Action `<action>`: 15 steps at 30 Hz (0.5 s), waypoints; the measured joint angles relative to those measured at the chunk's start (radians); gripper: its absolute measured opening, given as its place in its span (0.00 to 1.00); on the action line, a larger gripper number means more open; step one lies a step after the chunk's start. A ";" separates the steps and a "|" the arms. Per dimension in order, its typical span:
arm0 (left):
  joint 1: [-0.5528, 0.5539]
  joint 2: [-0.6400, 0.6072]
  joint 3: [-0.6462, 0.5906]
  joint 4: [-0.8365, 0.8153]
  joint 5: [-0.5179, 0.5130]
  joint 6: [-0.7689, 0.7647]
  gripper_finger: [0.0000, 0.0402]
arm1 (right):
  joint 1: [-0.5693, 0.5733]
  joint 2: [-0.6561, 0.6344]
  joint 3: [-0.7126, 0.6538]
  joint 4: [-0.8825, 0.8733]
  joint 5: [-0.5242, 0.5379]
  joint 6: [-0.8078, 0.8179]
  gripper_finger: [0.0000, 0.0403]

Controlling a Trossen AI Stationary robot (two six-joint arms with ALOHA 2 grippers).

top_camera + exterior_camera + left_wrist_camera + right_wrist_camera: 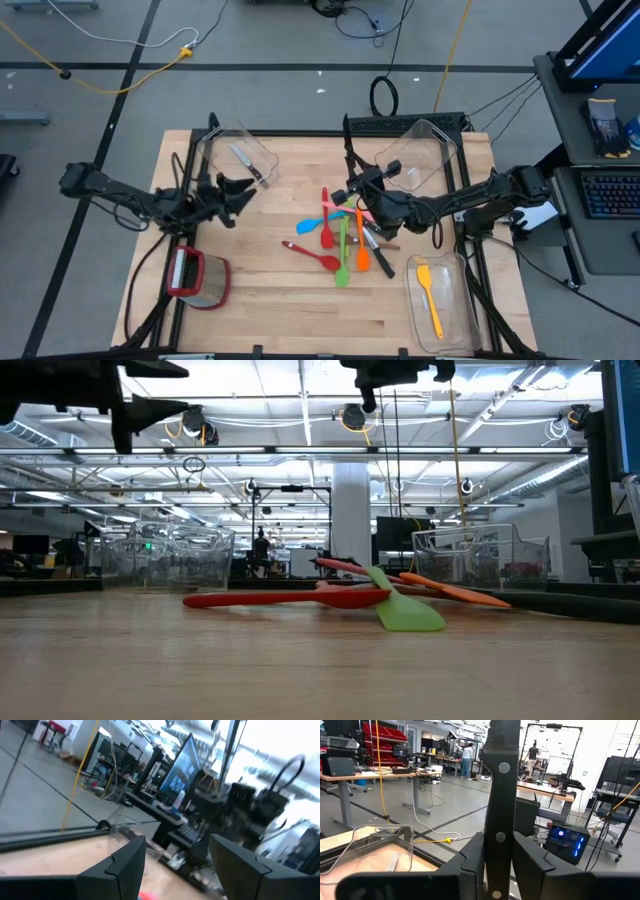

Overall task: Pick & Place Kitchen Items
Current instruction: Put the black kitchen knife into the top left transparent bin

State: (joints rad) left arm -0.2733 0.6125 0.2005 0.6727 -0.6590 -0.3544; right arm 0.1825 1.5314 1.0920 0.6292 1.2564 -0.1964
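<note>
Several utensils lie in a heap at the table's middle: a red spatula point(325, 213), a blue one point(309, 226), a green spatula point(342, 258), an orange one point(361, 246), a red spoon point(312, 254) and black-handled knives point(380, 258). My right gripper point(358, 190) hangs over the heap's far side, shut on a black-handled knife point(499, 795). My left gripper point(240, 188) is open and empty, left of the heap, near the far left clear bin point(238, 155). In the low view both grippers hang high above the table, the left gripper point(150, 405) and the right gripper point(400, 372). My right gripper pinches the knife's black riveted handle point(499, 837) between its two fingers point(470, 865). The handle stands out past the fingertips. The blade is in view. The low view shows the gripper well above the table, so the knife is lifted clear.
The far left bin holds a knife point(243, 160). A second clear bin point(425, 150) stands at the far right. A near right bin point(440, 300) holds a yellow-orange spatula point(430, 292). A red-rimmed grater point(200, 278) lies at the near left.
</note>
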 joint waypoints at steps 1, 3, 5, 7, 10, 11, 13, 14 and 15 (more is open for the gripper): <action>0.000 0.034 0.012 0.018 0.001 0.036 0.56 | 0.000 0.000 0.000 0.000 0.000 0.001 0.16; 0.000 0.098 0.046 0.034 0.001 0.105 0.56 | 0.000 0.000 0.000 0.000 -0.001 0.002 0.16; 0.000 0.156 0.091 0.036 0.002 0.176 0.56 | 0.000 0.000 0.000 -0.001 -0.018 0.019 0.16; 0.000 0.210 0.137 0.036 0.003 0.248 0.56 | 0.000 0.000 0.000 -0.002 -0.074 0.044 0.16; 0.005 0.276 0.203 0.035 0.003 0.376 0.56 | 0.000 0.000 0.000 -0.008 -0.144 0.082 0.16; 0.011 0.295 0.224 0.036 0.005 0.411 0.56 | 0.000 0.000 0.000 -0.015 -0.167 0.095 0.16; 0.028 0.324 0.256 0.036 0.019 0.448 0.56 | 0.000 0.000 0.000 -0.024 -0.207 0.128 0.16; 0.039 0.336 0.270 0.033 0.038 0.451 0.56 | 0.000 0.000 0.000 -0.030 -0.235 0.140 0.16; 0.051 0.345 0.284 0.033 0.068 0.449 0.56 | 0.000 0.000 0.000 -0.033 -0.269 0.152 0.16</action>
State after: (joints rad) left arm -0.2221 0.9579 0.4847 0.7062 -0.5912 0.0945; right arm 0.1829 1.5314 1.0920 0.5964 0.9875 -0.0443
